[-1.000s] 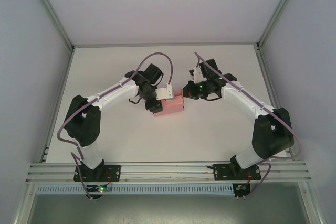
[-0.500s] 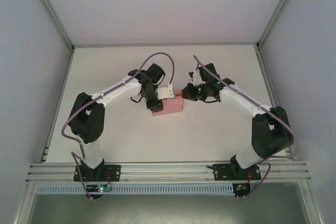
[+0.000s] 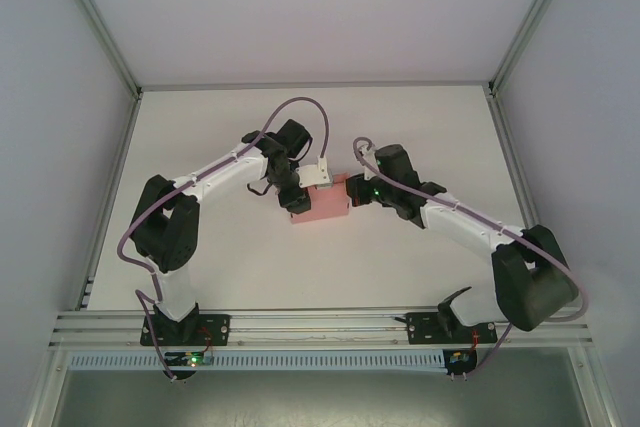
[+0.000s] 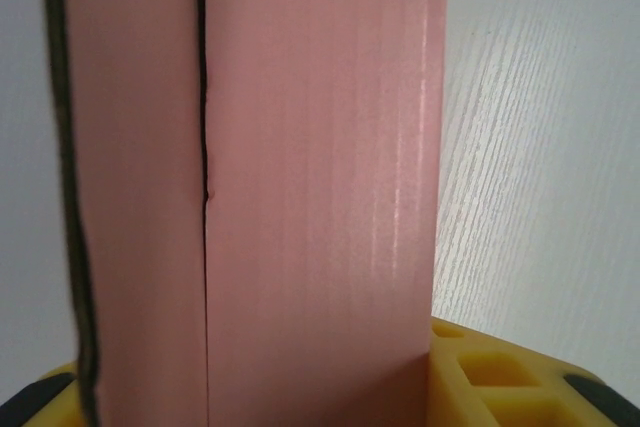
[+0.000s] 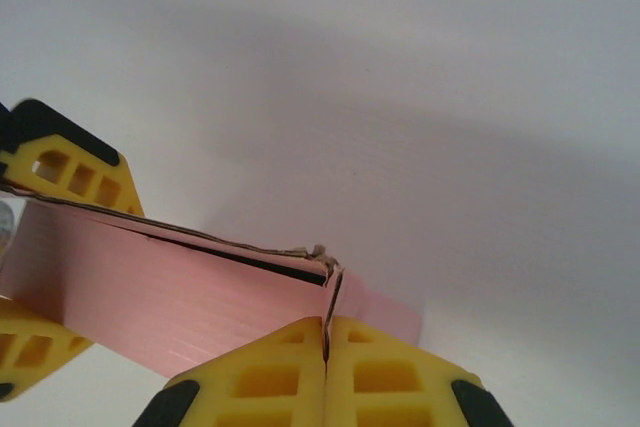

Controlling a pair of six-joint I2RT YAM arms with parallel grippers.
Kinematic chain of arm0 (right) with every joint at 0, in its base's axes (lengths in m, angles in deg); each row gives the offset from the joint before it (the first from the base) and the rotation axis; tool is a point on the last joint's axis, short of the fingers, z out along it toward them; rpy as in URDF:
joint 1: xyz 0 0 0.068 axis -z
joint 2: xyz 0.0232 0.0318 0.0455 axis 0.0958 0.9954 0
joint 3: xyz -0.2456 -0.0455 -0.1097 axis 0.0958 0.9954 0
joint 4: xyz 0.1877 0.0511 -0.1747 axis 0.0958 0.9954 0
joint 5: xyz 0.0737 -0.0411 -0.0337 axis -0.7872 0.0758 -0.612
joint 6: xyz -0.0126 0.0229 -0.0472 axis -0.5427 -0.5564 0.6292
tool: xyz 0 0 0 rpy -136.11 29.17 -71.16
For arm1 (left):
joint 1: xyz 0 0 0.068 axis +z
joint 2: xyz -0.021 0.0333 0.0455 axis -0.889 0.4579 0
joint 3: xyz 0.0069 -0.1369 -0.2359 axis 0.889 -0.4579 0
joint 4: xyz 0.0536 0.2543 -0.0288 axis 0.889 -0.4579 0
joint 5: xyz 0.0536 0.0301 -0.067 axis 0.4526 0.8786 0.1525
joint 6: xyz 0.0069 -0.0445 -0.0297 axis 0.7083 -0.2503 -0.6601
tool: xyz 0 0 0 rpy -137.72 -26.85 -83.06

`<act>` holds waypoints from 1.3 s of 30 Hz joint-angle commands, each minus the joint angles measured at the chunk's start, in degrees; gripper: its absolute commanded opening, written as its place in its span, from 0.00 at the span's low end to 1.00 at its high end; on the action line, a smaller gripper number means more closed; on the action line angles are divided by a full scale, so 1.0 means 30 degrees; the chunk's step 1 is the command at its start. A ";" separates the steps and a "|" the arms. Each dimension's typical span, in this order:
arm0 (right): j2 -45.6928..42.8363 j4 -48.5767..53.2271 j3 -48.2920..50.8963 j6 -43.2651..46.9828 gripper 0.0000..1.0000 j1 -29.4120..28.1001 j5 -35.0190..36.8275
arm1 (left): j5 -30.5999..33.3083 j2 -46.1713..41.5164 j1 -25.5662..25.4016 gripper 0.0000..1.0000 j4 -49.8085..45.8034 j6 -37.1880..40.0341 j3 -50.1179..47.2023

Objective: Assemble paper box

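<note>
Box (image 3: pixel 322 203) lies mid-table (image 3: pixel 420 127), its body already folded into shape. My left tool (image 3: pixel 298 201) clamps it across its width. My right tool (image 5: pixel 325 352), fully closed, pinches the end flap's edge — that end gapes, so I judge tucking is not yet done.

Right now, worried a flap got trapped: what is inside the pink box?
A thin dark gap shows along the paper box seam; deeper inside is hidden by its pink panels.

From here I see the pink thin-card paper box (image 3: pixel 325 207) on the white flat table (image 3: pixel 400 267), roughly centre. The left gripper (image 3: pixel 299 200) sits at its left end, the right gripper (image 3: pixel 352 190) at its far right corner.
</note>
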 commanded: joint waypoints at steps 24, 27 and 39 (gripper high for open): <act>-0.1312 -0.1561 0.3664 0.1325 0.00 -0.2637 0.6399 | -0.0517 -0.1206 0.0122 0.78 0.1881 -0.3771 -0.0504; -0.1460 -0.1630 0.3770 0.1187 0.00 -0.2788 0.6793 | -0.0253 -0.2476 0.0123 1.00 0.3167 -0.4955 -0.1094; -0.0620 -0.0247 0.2012 0.0275 0.00 -0.3841 0.8462 | 0.2450 -0.5874 0.0152 1.00 0.2515 -0.9480 -0.2638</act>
